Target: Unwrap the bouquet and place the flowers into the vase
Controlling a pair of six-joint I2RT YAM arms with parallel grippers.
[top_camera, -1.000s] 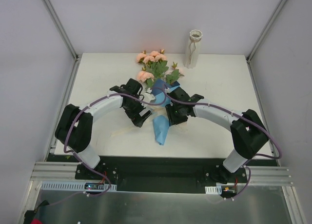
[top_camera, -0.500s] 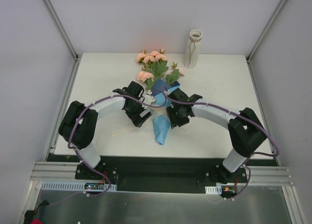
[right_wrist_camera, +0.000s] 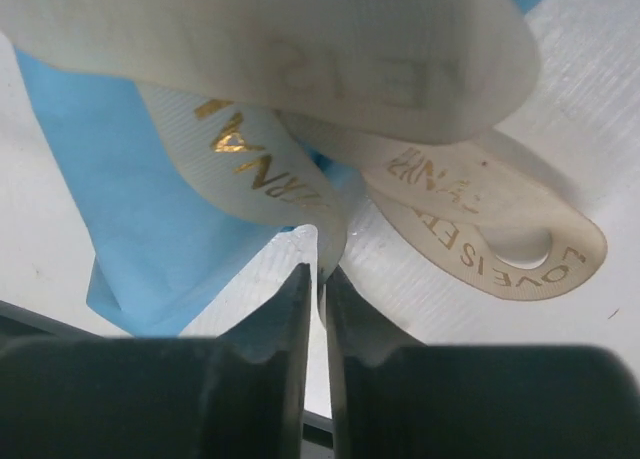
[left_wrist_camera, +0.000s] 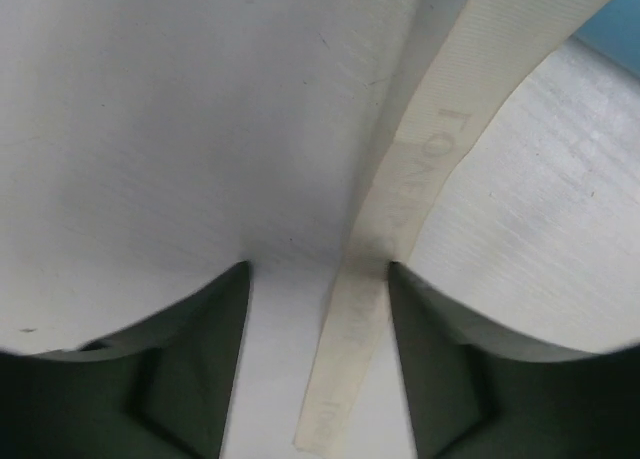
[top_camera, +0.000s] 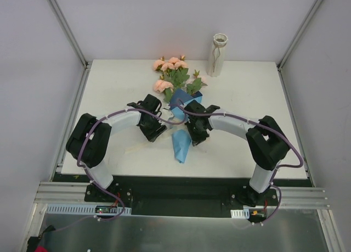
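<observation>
One cream ribbon (right_wrist_camera: 450, 194) — "LOVE IS ETE…" — over blue paper (right_wrist_camera: 140, 199)

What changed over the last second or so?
Both arms came down at the bouquet. The right gripper closed on the cream ribbon; the left gripper straddles a ribbon tail, jaws open. Bouquet, flowers and vase stayed put.

A white desk (top_camera: 109, 87) sits inside a booth of pale grey walls (top_camera: 33, 71). Along its near edge runs a black mounting plate (top_camera: 181, 189), then a silver metal rail (top_camera: 181, 207). A small red object (top_camera: 41, 247) shows bottom left.
</observation>
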